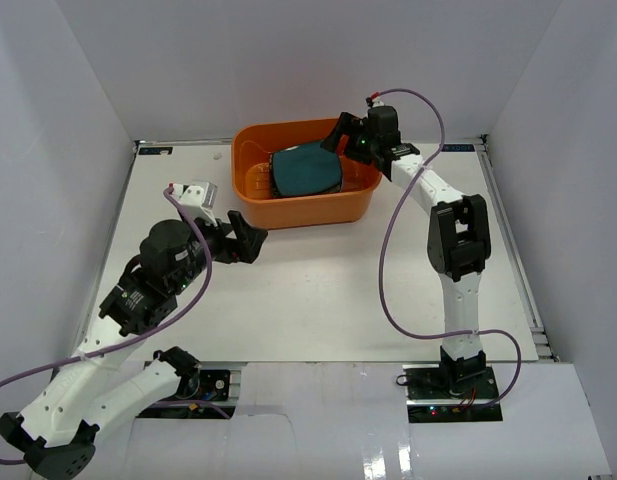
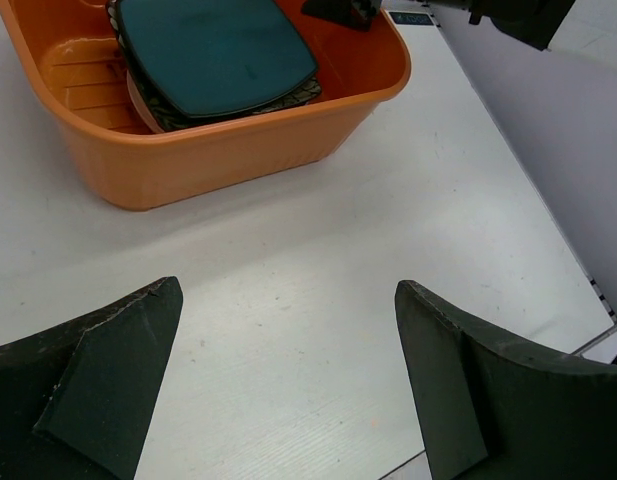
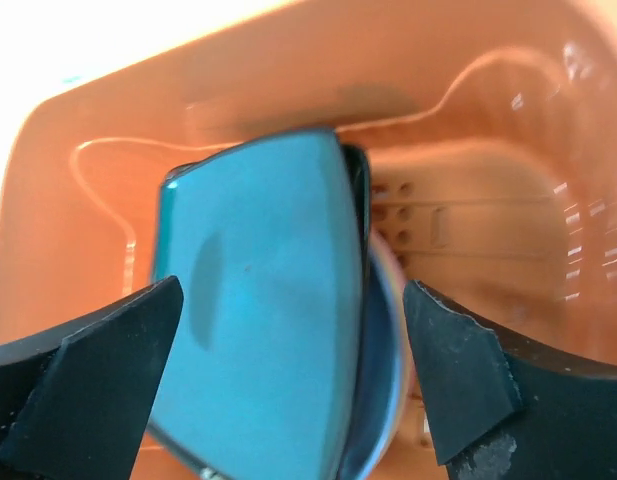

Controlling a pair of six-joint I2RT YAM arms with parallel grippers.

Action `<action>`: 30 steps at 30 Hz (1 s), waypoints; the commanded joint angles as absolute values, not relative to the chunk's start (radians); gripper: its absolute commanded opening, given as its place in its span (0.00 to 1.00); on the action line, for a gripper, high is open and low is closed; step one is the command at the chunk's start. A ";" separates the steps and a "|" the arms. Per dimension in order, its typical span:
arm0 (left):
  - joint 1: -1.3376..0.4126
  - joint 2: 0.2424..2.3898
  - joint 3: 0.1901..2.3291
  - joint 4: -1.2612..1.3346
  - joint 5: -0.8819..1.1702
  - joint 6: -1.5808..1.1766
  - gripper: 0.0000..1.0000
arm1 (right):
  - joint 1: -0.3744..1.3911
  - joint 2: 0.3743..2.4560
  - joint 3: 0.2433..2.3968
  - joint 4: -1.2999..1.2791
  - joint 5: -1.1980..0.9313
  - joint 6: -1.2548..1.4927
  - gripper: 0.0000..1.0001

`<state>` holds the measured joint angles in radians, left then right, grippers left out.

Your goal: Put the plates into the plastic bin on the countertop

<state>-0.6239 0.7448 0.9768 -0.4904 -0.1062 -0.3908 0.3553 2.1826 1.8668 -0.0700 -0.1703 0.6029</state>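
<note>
The orange plastic bin [image 1: 250,180] stands at the back of the white countertop [image 1: 328,290]. A stack of plates lies in it, the square dark teal plate [image 1: 306,169] on top, tilted. Under it I see a black patterned plate's edge [image 2: 288,100] and round rims [image 3: 388,330]. My right gripper [image 1: 340,133] is open, hovering over the bin's far right part, jaws straddling the teal plate [image 3: 258,300] from above. My left gripper [image 1: 246,240] is open and empty, high over the countertop just in front of the bin [image 2: 218,150].
White walls enclose the countertop on three sides. A small white block [image 1: 196,192] sits on my left wrist. Purple cables loop from both arms. The bin's ribbed bottom [image 3: 458,230] shows left of the stack.
</note>
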 commanded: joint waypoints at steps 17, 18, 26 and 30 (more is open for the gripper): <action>-0.626 0.729 1.147 -0.603 -0.186 -0.305 0.98 | 0.521 1.414 1.501 -0.078 -0.075 0.181 0.90; -0.626 0.716 1.137 -0.615 -0.181 -0.317 0.98 | 0.560 1.244 1.295 -0.027 -0.080 0.192 0.90; -0.626 0.543 0.999 -0.784 -0.203 -0.432 0.98 | 0.595 0.471 0.518 -0.071 0.033 0.360 0.90; -0.627 0.448 0.905 -0.802 -0.181 -0.527 0.98 | 0.594 0.240 0.402 -0.216 0.077 0.400 0.90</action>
<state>-0.6239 0.4759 0.9588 -0.7353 -0.1951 -0.4351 0.5964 0.3233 0.4385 -0.1154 0.0101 0.3492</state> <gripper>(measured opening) 0.979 0.900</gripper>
